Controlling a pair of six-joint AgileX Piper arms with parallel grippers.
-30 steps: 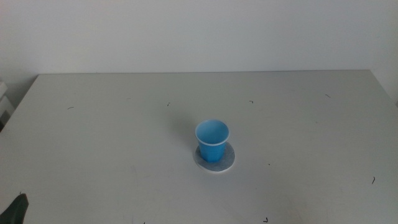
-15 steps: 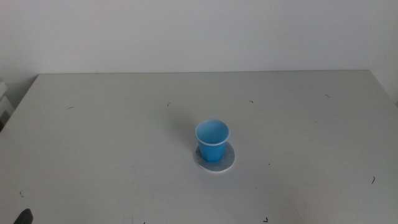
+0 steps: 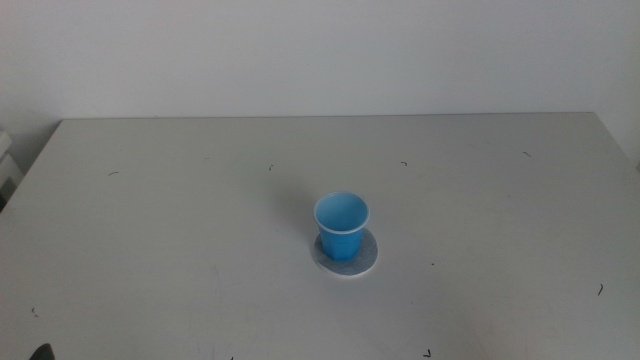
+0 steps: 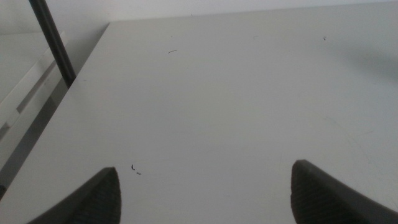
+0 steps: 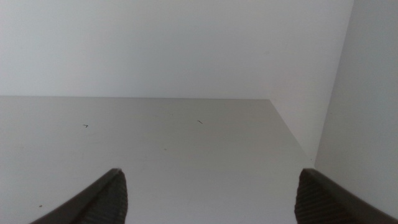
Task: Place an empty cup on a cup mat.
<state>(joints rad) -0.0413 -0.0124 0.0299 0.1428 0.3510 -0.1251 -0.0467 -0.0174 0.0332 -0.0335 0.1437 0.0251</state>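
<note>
The blue cup (image 3: 341, 226) stands upright on the grey cup mat (image 3: 346, 253) near the middle of the table, its inside empty. No gripper touches it. My left gripper (image 4: 205, 193) hangs low over the table's near left corner, jaws wide apart with nothing between them; only a dark tip of it (image 3: 40, 352) shows in the middle view. My right gripper (image 5: 208, 196) is open over bare table at the right side and is out of the middle view. Neither wrist view shows the cup or the mat.
The white table (image 3: 180, 230) has small dark specks across it. Its left edge (image 4: 74, 84) drops off beside a dark pole (image 4: 53, 40). A white wall (image 5: 367, 93) rises past the table's right edge.
The left gripper has drawn back toward the bottom left corner of the middle view, from a clear dark shape to a small tip. Cup and mat have stayed put.
</note>
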